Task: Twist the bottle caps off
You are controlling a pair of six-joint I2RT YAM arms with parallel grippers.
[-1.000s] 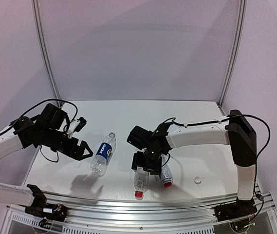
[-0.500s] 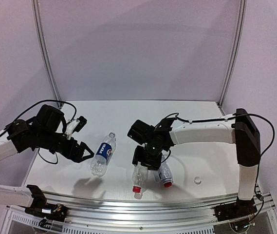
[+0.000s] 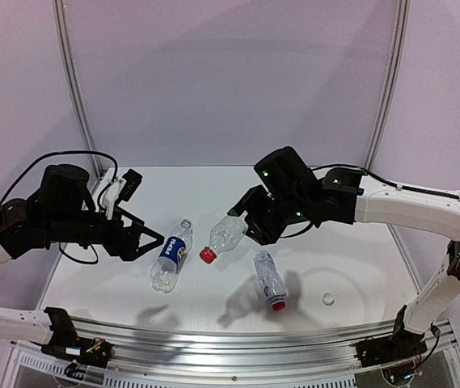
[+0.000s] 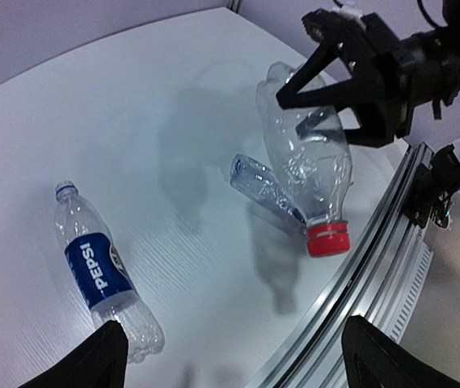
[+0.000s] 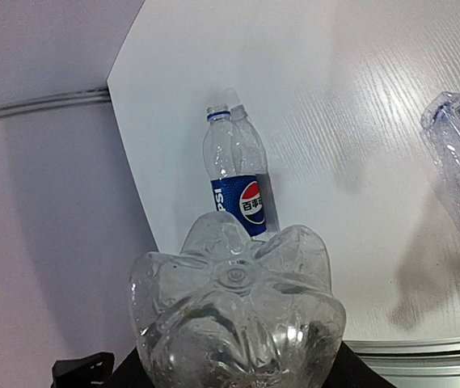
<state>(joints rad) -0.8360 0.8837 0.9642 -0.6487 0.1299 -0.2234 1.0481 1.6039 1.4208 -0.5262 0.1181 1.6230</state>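
My right gripper (image 3: pixel 253 223) is shut on the base end of an unlabelled clear bottle (image 3: pixel 227 234) and holds it tilted above the table. Its red cap (image 3: pixel 207 255) points down and left. In the right wrist view the bottle's base (image 5: pixel 238 311) fills the foreground and hides the fingers. My left gripper (image 3: pixel 138 235) stands open in the air left of the Pepsi bottle (image 3: pixel 171 254), nothing between its fingers. The Pepsi bottle (image 4: pixel 100 275) lies on the table with a bare neck. A second ribbed bottle (image 3: pixel 267 277) lies flat with a red cap (image 3: pixel 278 305) on.
A whitish cap (image 3: pixel 327 298) lies loose on the table at the front right. The table's metal front rail (image 4: pixel 375 267) runs well in front of the held bottle's red cap (image 4: pixel 328 239). Walls close off the back and both sides.
My right gripper has closed on the ribbed bottle at the table's front, lifted it and swung it back, cap now toward the left. The left gripper has drifted slightly right, still open.
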